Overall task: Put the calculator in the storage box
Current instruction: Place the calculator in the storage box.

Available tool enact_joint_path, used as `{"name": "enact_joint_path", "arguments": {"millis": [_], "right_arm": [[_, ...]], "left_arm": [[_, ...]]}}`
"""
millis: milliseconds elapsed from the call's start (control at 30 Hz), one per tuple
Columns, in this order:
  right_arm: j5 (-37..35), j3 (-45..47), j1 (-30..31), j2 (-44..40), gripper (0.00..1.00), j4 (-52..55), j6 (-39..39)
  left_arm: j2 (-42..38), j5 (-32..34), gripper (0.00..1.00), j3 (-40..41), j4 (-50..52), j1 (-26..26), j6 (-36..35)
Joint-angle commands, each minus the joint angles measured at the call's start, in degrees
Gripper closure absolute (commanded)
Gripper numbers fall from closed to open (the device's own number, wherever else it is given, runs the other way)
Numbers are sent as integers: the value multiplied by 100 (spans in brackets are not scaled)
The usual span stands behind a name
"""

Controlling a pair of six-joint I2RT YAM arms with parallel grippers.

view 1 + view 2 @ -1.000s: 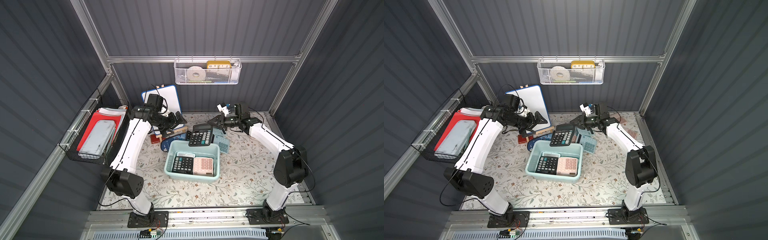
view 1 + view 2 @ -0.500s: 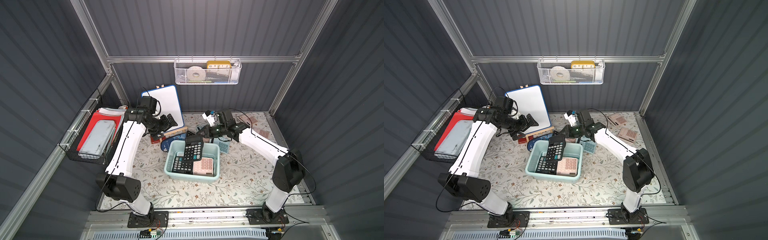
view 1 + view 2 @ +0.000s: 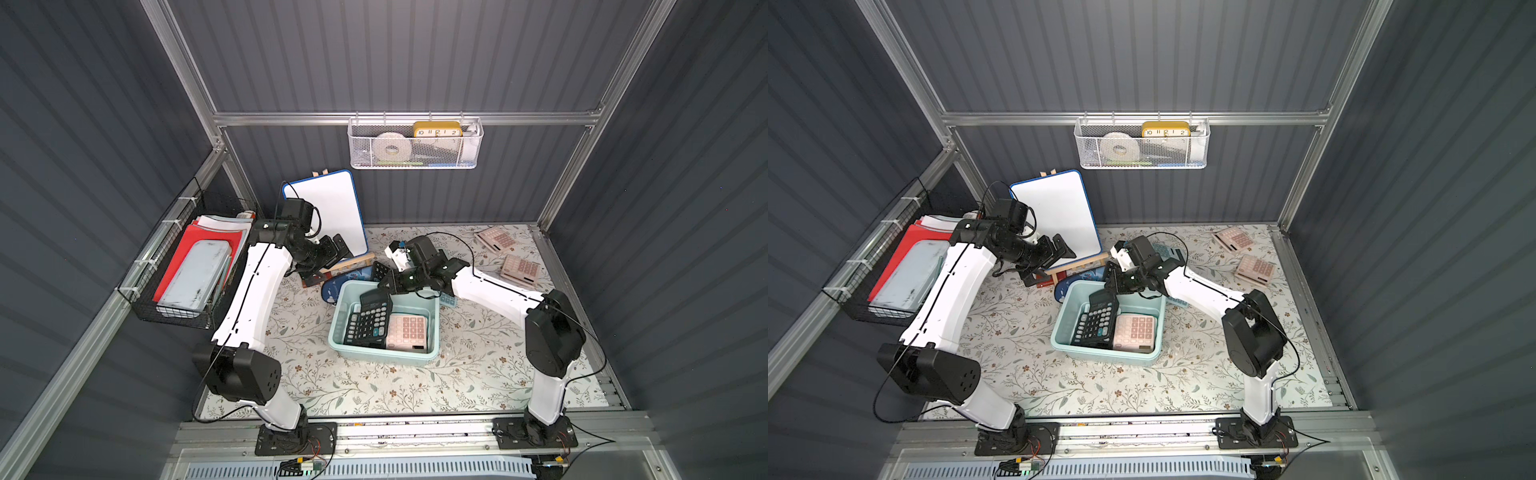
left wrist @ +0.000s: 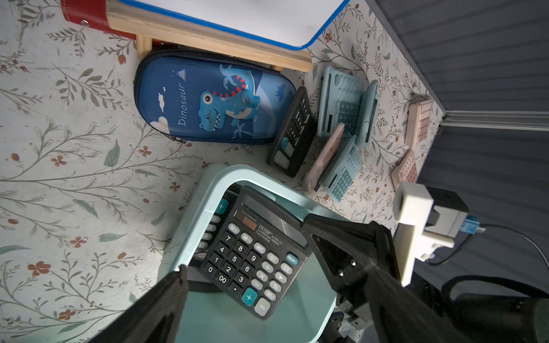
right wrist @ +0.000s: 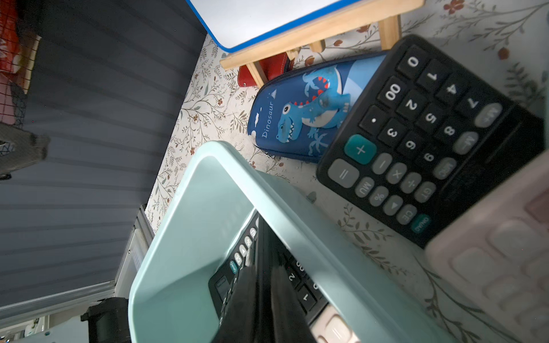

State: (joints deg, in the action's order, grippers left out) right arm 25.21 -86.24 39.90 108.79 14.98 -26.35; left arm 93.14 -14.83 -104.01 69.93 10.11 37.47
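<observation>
A black plastic calculator (image 3: pixel 376 309) with grey and teal keys leans at a tilt inside the storage box (image 3: pixel 384 358). Its display end is clamped between the closed fingers of the right tool (image 3: pixel 387 286), and its key end sits lower, over the tub's inside. The box, a pale mint plastic tub with rounded corners and a rolled rim, sits directly beneath that tool on the counter (image 3: pixel 374 386), whose cover is printed with leafy floral sprigs. Under the tilted calculator lies a second black calculator (image 4: pixel 214 219), and next to both, flat in the tub, is a pink calculator (image 3: pixel 407 332) with square keys. Just beside the right tool, outside the rim, a third black calculator (image 5: pixel 416 133) lies next to a glossy blue dinosaur pencil case (image 4: pixel 214 101), with teal calculators (image 4: pixel 341 104) alongside. The left tool (image 3: pixel 330 262) hangs with its fingers spread wide, apart from the tub and close to a blue-edged whiteboard (image 3: pixel 328 212) propped on a pale wooden easel (image 3: pixel 357 262). Two more pink calculators (image 3: pixel 521 270) lie well apart from both tools. A white mesh basket (image 3: pixel 415 145) hangs high beyond them.
</observation>
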Motion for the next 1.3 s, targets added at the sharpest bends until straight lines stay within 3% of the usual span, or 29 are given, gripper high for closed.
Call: {"name": "enact_joint_path", "arguments": {"millis": [0,600,767,867,1267], "right_arm": [[-120,36,99,74,100,-349,-248],[-333,80,475,573,99,-579,-792],[-399,-2,475,522,77,-243,-673],[-407,-96,466,502,70,-20,-619],[-521,-546,394,467,55,1037,-426]], "left_arm": [[-182,-94,1,116,100,-35,-73],[-121,-186,1,196,91,-62,-135],[-103,-196,1,206,76,-70,-144],[-120,-197,1,240,47,-71,-135],[-95,-153,1,289,72,-88,-100]]}}
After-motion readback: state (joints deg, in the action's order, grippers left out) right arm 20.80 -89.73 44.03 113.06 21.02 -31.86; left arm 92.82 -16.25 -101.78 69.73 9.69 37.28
